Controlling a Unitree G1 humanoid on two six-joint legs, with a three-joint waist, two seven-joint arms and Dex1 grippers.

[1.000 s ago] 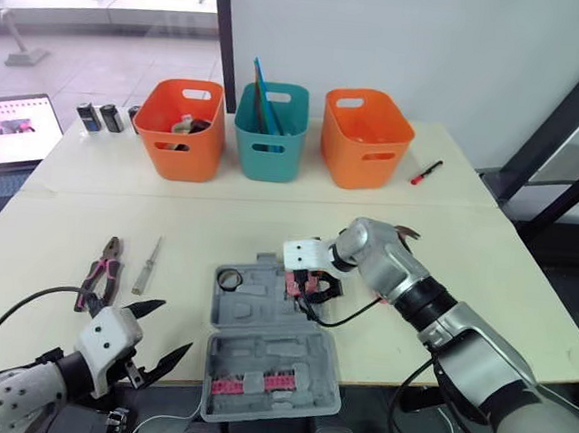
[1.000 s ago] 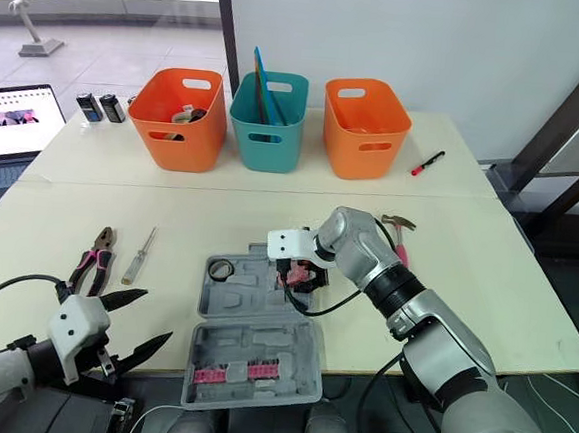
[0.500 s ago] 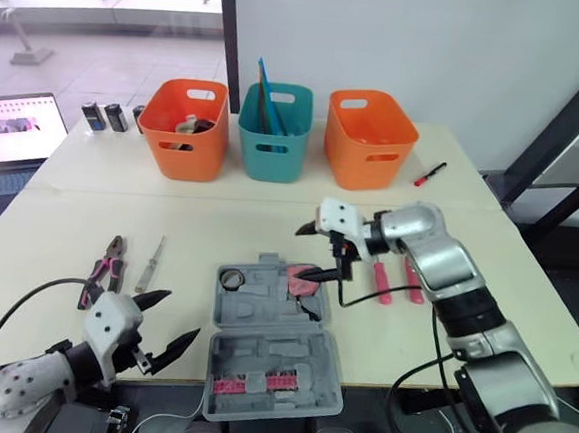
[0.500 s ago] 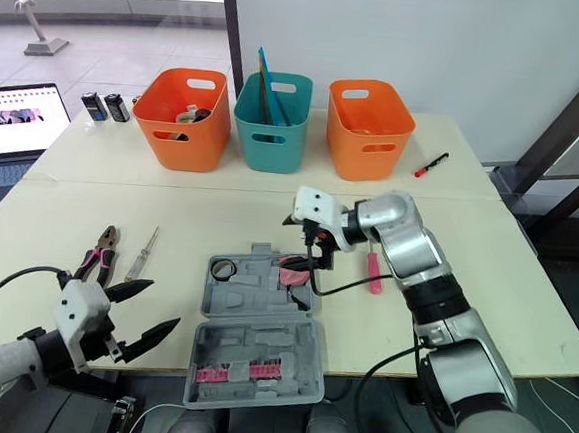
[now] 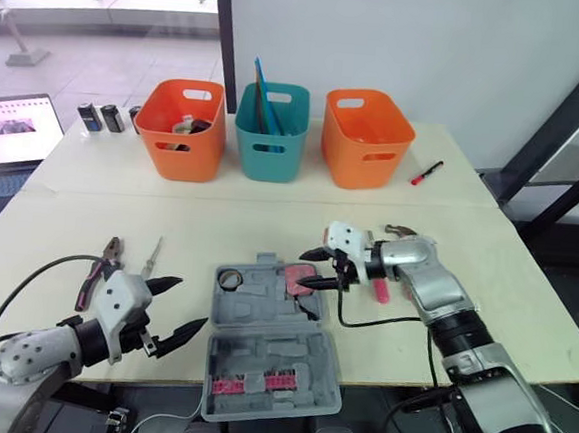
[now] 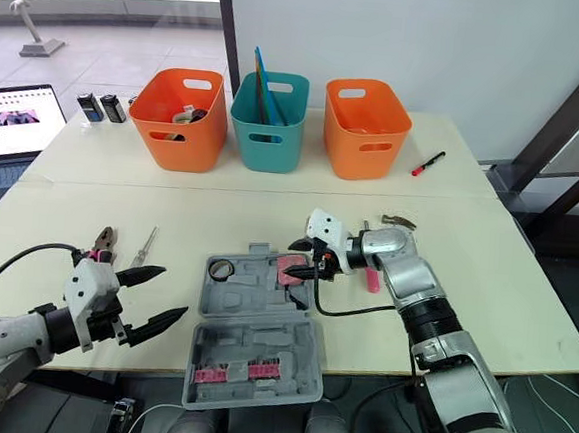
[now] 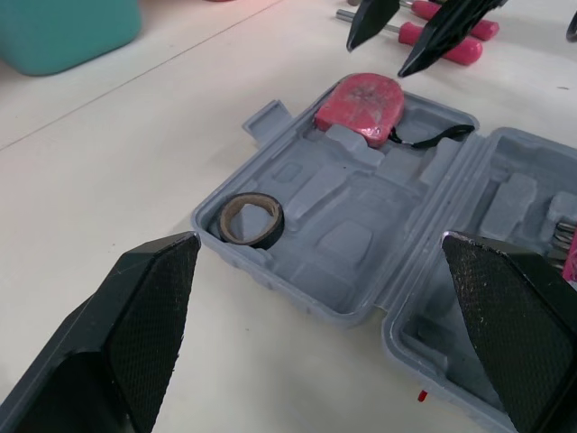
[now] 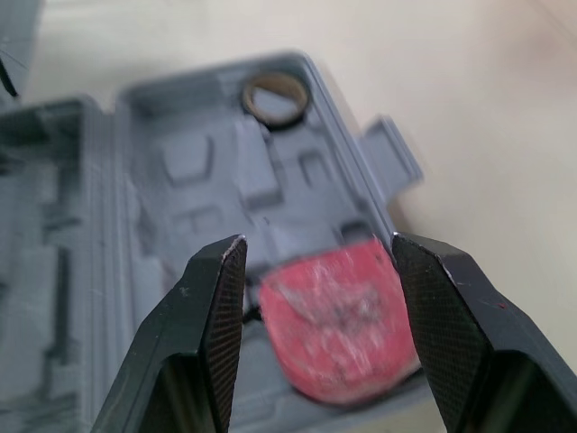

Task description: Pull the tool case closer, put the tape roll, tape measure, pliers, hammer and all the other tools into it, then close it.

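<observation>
Lowered since half a second earlier, our right gripper (image 5: pixel 311 266) hung wide and empty beside the tape measure (image 5: pixel 298 278) in the tool case (image 5: pixel 261 327). The hammer (image 5: pixel 401 229) lay just to its right, handle toward us.

I see silver-grey arm shells (image 5: pixel 436 290), white housings (image 5: pixel 122 300) behind my left gripper (image 5: pixel 190 303) and right gripper (image 5: pixel 302 267), black pointed fingers (image 7: pixel 149 302) with cross-hatched pads (image 8: pixel 216 307), and looping black cables (image 5: pixel 366 323).

Head stereo pair sits high, looking forward and down over the worktop (image 5: pixel 219 221), tool case (image 5: pixel 269 355) lower centre. Both wrist cams hang low and much closer, facing that same open case from opposite sides.
</observation>
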